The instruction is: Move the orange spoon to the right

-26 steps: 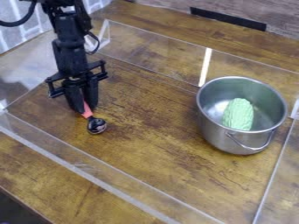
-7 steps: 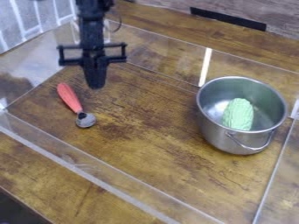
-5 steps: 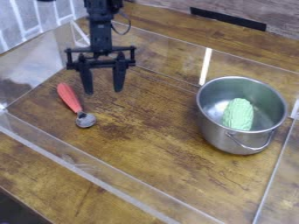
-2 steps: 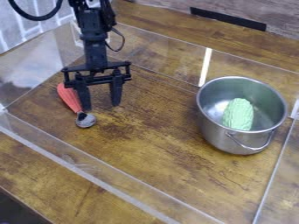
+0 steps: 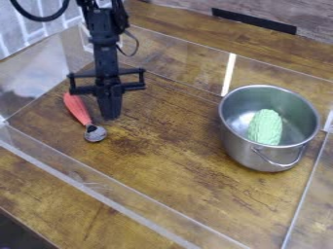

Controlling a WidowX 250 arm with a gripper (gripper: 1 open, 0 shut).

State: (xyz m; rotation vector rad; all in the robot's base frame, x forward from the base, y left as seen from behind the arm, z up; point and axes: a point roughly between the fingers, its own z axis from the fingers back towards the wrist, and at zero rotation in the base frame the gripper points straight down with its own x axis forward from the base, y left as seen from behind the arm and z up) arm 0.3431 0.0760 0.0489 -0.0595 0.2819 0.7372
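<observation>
The orange spoon [image 5: 78, 108] lies flat on the wooden table at the left, its orange-red handle pointing up-left and its small silver bowl [image 5: 95, 134] toward the front. My gripper [image 5: 104, 116] points down at the table just right of the handle's lower end. Its two black fingers are pressed together into one narrow point. The whole handle still shows beside the fingers, and nothing is visible between them. Whether the tips touch the spoon I cannot tell.
A steel pot [image 5: 237, 138] stands at the right with a green ribbed object [image 5: 268, 126] inside it. Low clear plastic walls [image 5: 92, 187] ring the work area, and an upright clear pane [image 5: 231, 70] rises behind the pot.
The fingers stood spread wide over the spoon's right side a moment ago and have now snapped together. Before that the gripper came down and to the left. The spoon had shifted a little to the left earlier.
</observation>
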